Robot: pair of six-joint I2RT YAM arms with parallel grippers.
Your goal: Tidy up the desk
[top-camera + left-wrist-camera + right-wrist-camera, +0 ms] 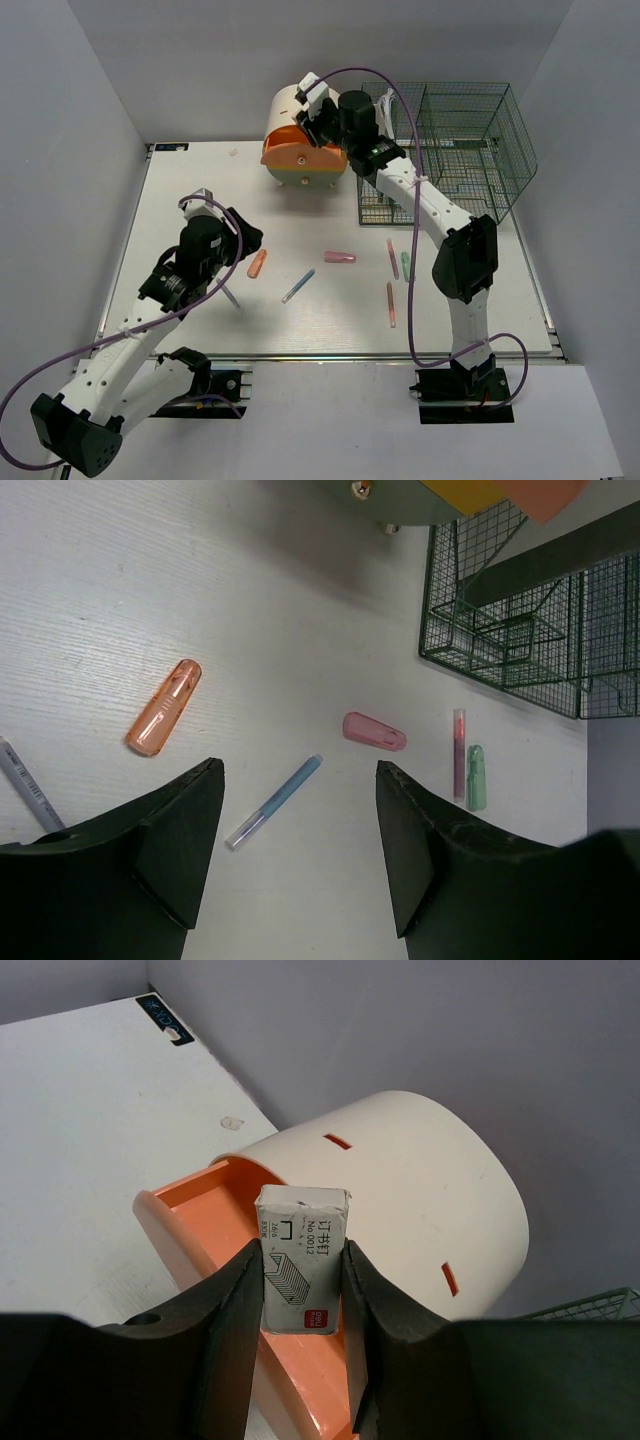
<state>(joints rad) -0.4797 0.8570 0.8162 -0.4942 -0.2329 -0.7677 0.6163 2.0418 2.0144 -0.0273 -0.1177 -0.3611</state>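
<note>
The white desk [190, 190] holds scattered pens and caps. My right gripper [300, 1250] is shut on a small grey staples box [302, 1260]. It holds the box just above the open orange drawer [210, 1222] of the cream drawer box [400, 1180] at the back of the desk [300, 150]. My left gripper [300, 770] is open and empty above the desk. A blue pen [273, 802] lies below and between its fingers. An orange cap [164, 708] lies to the left and a pink cap [374, 731] to the right.
A green wire mesh organizer [470, 140] stands at the back right. In front of it lie a pink pen [392, 257], a green cap [405, 265] and an orange pen [390, 304]. A grey pen [232, 296] lies near my left arm.
</note>
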